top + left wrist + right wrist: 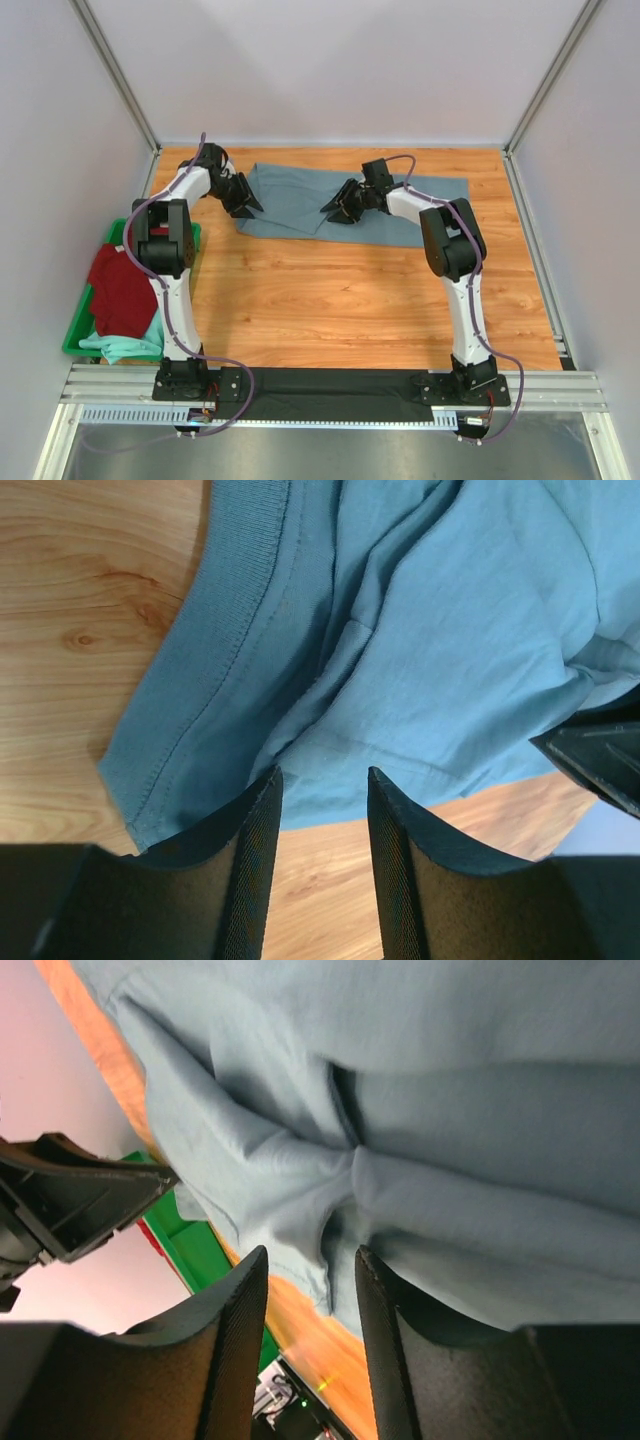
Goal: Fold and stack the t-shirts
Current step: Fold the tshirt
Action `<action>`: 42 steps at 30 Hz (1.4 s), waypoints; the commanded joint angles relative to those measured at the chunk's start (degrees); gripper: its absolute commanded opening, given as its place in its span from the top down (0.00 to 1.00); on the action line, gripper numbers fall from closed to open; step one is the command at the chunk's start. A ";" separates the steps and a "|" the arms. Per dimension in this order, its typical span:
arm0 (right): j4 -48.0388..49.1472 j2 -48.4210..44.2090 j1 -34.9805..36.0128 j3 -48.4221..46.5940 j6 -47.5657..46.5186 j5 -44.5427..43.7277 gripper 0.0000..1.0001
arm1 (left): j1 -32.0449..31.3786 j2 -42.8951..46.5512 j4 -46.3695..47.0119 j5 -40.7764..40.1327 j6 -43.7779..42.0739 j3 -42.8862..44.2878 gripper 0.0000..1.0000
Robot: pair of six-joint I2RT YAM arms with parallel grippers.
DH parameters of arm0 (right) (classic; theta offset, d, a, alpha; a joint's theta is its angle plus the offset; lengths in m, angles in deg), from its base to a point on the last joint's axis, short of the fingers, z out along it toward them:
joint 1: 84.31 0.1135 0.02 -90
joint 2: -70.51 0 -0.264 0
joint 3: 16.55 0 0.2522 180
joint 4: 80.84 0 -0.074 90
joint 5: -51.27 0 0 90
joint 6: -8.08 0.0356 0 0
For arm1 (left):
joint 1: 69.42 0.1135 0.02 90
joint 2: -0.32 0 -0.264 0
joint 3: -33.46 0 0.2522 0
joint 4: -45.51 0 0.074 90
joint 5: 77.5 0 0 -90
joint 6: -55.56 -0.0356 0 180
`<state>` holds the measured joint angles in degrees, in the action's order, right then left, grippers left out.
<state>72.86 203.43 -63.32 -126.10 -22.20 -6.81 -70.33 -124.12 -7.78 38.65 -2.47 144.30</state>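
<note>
Overhead, the slate grey-blue t-shirt (292, 197) lies spread on the far side of the counter (350, 290), with the left claw (252, 207) at its left edge and the right claw (328, 210) near its middle. Only this view shows the dark red tee (120, 285) and the mint-green tee (125, 346) heaped in the green bin (72, 335). The wrist views show each claw's jaws apart, wrinkled fabric just past the tips and nothing clamped.
</note>
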 commanded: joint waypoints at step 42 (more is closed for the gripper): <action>-0.83 0.93 -0.95 -11.35 -3.04 1.12 1.00 | -1.90 -0.54 18.68 2.50 13.90 10.76 1.00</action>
<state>70.52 202.66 -63.07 -134.99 -25.19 -5.72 -71.73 -126.50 3.69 39.02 7.80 152.49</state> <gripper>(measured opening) 0.008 0.007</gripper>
